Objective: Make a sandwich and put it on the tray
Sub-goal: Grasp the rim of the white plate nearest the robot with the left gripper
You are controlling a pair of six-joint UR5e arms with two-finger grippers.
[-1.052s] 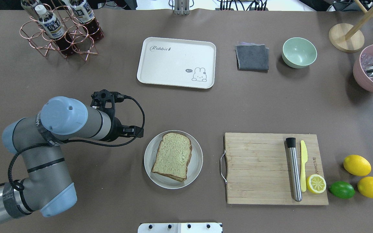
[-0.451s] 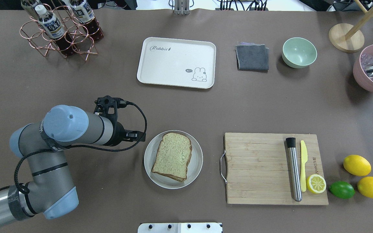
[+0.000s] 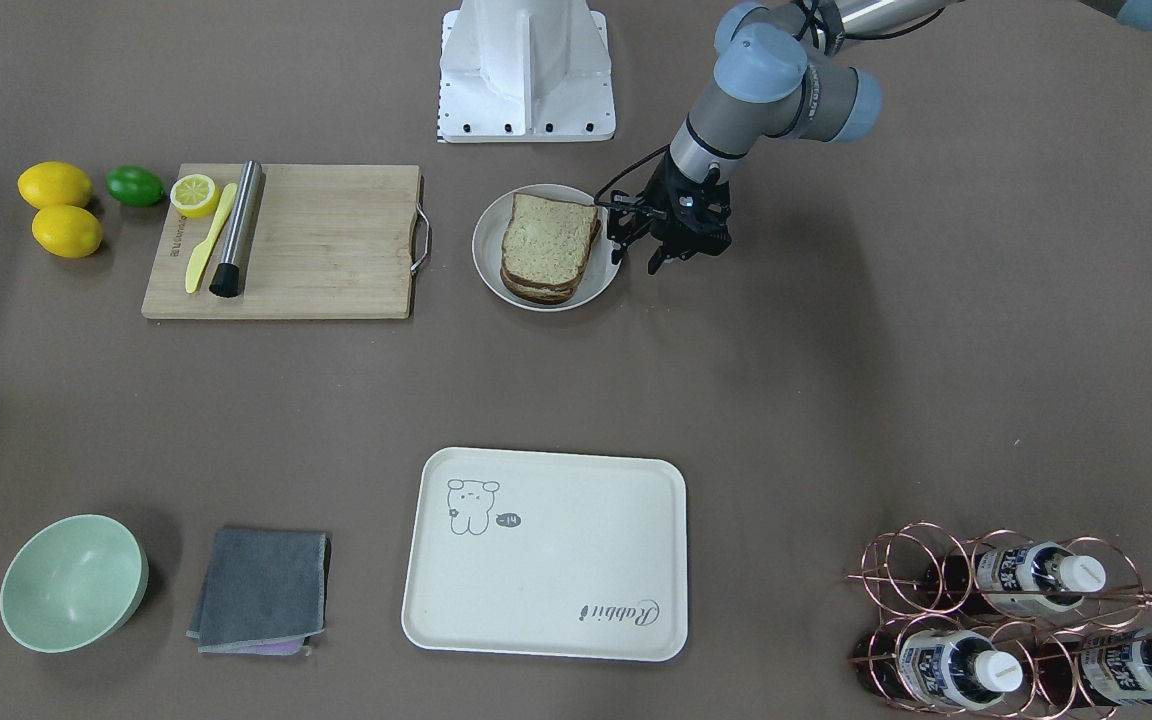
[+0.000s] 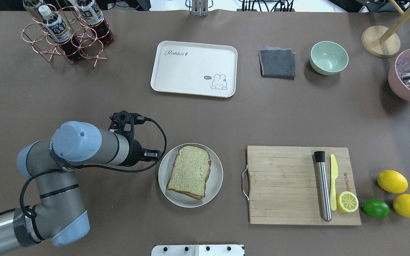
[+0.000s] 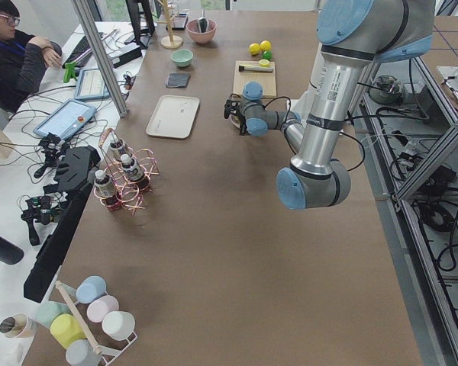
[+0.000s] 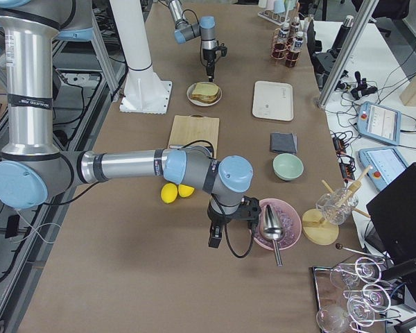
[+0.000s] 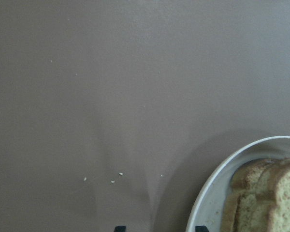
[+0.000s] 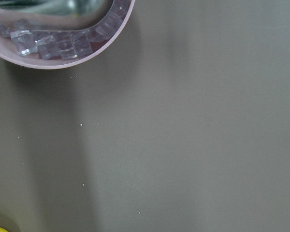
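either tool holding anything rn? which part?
Left tool: open and empty, hanging beside the plate, clear of the sandwich. Right tool: nothing seen in it near the pink bowl, but its state cannot be told.

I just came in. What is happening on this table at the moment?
The left gripper hovers beside the plate, jaws open, holding nothing. The sandwich lies on that plate, its bread slices stacked. The tray across the table has nothing on it, so the sandwich is not yet moved there. The right gripper hangs near a pink bowl of ice at the table's end; I cannot tell whether it is open.
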